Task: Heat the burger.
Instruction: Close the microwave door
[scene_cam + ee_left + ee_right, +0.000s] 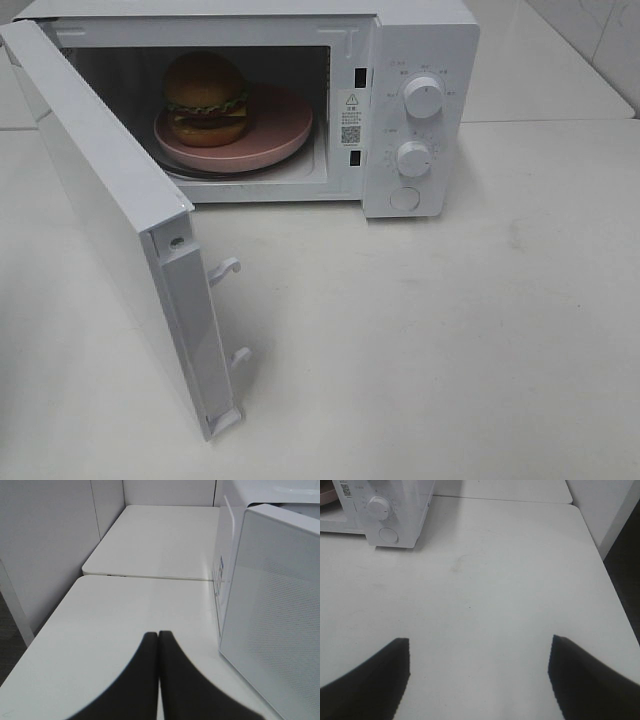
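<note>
The burger (206, 98), with a glossy brown bun, green lettuce and a dark patty, sits on a round pink plate (280, 128) inside the white microwave (420, 30). The microwave door (110, 215) stands swung wide open toward the front left. Neither arm shows in the exterior high view. In the left wrist view my left gripper (158, 636) is shut, its two black fingers pressed together with nothing between them, beside the outer face of the open door (272, 645). My right gripper (479, 645) is open and empty above bare table, well in front of the microwave's control panel (382, 515).
Two white knobs (423, 97) and a round button (404, 199) sit on the microwave's right panel. Two latch hooks (226, 268) stick out of the door's edge. A second white table (160, 540) adjoins behind, with grey partition walls (45, 550) at the left.
</note>
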Motion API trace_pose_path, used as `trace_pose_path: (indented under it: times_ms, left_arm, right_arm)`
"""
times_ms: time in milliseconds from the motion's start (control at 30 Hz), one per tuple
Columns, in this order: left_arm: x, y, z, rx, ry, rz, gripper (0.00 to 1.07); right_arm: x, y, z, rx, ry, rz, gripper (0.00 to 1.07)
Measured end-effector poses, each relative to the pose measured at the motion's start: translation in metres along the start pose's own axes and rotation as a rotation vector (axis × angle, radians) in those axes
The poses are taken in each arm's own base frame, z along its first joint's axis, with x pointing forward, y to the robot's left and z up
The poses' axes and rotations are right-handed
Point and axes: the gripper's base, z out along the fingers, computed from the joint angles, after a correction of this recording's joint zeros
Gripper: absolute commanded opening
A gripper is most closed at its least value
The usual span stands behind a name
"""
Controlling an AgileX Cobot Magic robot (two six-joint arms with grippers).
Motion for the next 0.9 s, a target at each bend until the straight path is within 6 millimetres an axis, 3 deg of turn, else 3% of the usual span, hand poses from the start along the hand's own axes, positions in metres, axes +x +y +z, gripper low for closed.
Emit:
trace_pose_path:
  times_ms: [167,267,433,900]
  left_arm:
    - [0.005,-0.002,0.024,0.009,-0.010,0.063,0.00]
    - [0.008,-0.002,0.029,0.015,-0.002,0.060,0.00]
    - [0.026,-0.011,0.052,0.098,0.053,0.072,0.00]
    - [0.034,-0.035,0.074,0.334,-0.014,0.051,0.00]
  right_arm:
    - [0.000,0.000,0.000,0.000,0.000,0.000,0.75]
    - [0.000,0.000,0.000,0.000,0.000,0.000,0.75]
    - [0.000,0.000,0.000,0.000,0.000,0.000,0.75]
    - [0.000,0.000,0.000,0.000,0.000,0.000,0.75]
